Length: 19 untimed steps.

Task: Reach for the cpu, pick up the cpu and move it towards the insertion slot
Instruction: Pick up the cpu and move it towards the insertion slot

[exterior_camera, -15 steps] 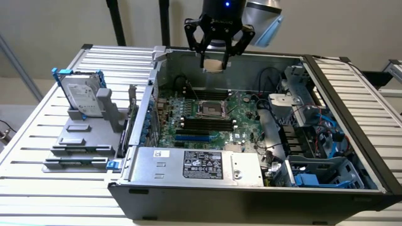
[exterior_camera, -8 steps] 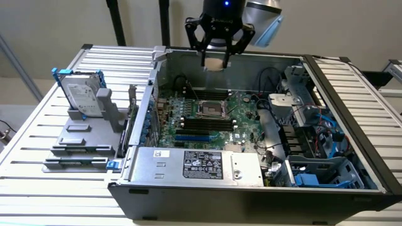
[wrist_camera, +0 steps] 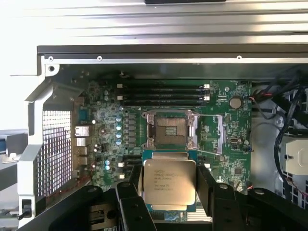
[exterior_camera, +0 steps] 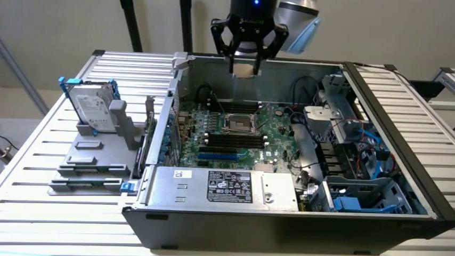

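My gripper [exterior_camera: 245, 68] hangs high over the back of the open computer case, shut on the cpu [exterior_camera: 246, 68], whose pale tan face shows in the exterior view. In the wrist view the cpu [wrist_camera: 169, 183] shows its shiny silver top with printed text, clamped between my black fingers [wrist_camera: 129, 195] on two opposite edges. The insertion slot [wrist_camera: 169, 130], a square socket with a silver frame and dark centre, lies on the green motherboard just beyond the chip. In the exterior view the insertion slot [exterior_camera: 238, 124] sits well below and in front of the gripper.
Long black memory slots [exterior_camera: 231, 140] flank the socket, with a blue card slot [exterior_camera: 217, 157] nearer the front. A power supply [exterior_camera: 224, 186] fills the case front. Cables and drive bays [exterior_camera: 355, 160] crowd the exterior view's right. An upright hard drive [exterior_camera: 96, 109] stands outside on the left.
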{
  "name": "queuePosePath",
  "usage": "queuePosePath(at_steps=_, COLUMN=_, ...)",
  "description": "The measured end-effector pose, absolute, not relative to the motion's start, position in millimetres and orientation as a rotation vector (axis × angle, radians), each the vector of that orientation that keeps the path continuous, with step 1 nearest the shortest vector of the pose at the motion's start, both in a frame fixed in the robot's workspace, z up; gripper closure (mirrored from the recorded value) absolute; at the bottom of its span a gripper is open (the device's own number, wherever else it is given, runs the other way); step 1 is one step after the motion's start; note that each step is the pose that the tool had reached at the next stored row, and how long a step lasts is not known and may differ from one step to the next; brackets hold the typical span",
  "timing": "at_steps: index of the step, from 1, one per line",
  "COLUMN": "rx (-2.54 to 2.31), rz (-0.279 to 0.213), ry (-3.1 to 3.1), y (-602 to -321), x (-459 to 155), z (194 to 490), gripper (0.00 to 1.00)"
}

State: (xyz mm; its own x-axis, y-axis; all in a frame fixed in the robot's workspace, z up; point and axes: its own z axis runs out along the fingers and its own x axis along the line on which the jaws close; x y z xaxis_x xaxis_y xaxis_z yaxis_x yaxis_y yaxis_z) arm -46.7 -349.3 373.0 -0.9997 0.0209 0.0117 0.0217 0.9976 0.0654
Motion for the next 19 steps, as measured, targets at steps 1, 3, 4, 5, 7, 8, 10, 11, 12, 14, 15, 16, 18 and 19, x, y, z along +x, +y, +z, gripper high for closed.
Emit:
queuePosePath(at_steps=1, rx=-0.029, rz=-0.103, ry=-3.129, y=-347.7, x=-46.6, z=372.8, gripper=0.45)
queuePosePath(at_steps=3, rx=-0.021, rz=-0.102, ry=-3.129, y=-345.2, x=-46.5, z=372.6, gripper=0.45)
queuePosePath(at_steps=4, rx=-0.017, rz=-0.102, ry=-3.129, y=-344.3, x=-46.1, z=372.4, gripper=0.45)
queuePosePath(at_steps=5, rx=-0.014, rz=-0.102, ry=-3.129, y=-343.5, x=-45.3, z=372.3, gripper=0.45)
queuePosePath(at_steps=7, rx=-0.010, rz=-0.103, ry=-3.128, y=-342.2, x=-42.7, z=372.1, gripper=0.45)
queuePosePath(at_steps=8, rx=-0.009, rz=-0.102, ry=-3.128, y=-341.7, x=-41.0, z=372.1, gripper=0.45)
queuePosePath(at_steps=10, rx=-0.008, rz=-0.102, ry=-3.128, y=-341.6, x=-38.3, z=372.2, gripper=0.45)
queuePosePath(at_steps=11, rx=-0.008, rz=-0.102, ry=-3.128, y=-341.6, x=-38.0, z=372.2, gripper=0.45)
queuePosePath(at_steps=12, rx=-0.008, rz=-0.102, ry=-3.128, y=-341.6, x=-38.0, z=372.1, gripper=0.45)
queuePosePath(at_steps=14, rx=-0.008, rz=-0.103, ry=-3.128, y=-341.5, x=-38.0, z=372.1, gripper=0.45)
queuePosePath(at_steps=15, rx=-0.008, rz=-0.102, ry=-3.128, y=-341.5, x=-38.0, z=372.1, gripper=0.45)
queuePosePath(at_steps=16, rx=-0.008, rz=-0.103, ry=-3.128, y=-341.5, x=-38.0, z=372.1, gripper=0.45)
queuePosePath(at_steps=18, rx=-0.008, rz=-0.103, ry=-3.128, y=-341.5, x=-38.0, z=372.1, gripper=0.45)
queuePosePath(at_steps=19, rx=-0.008, rz=-0.103, ry=-3.128, y=-341.5, x=-38.0, z=372.1, gripper=0.45)
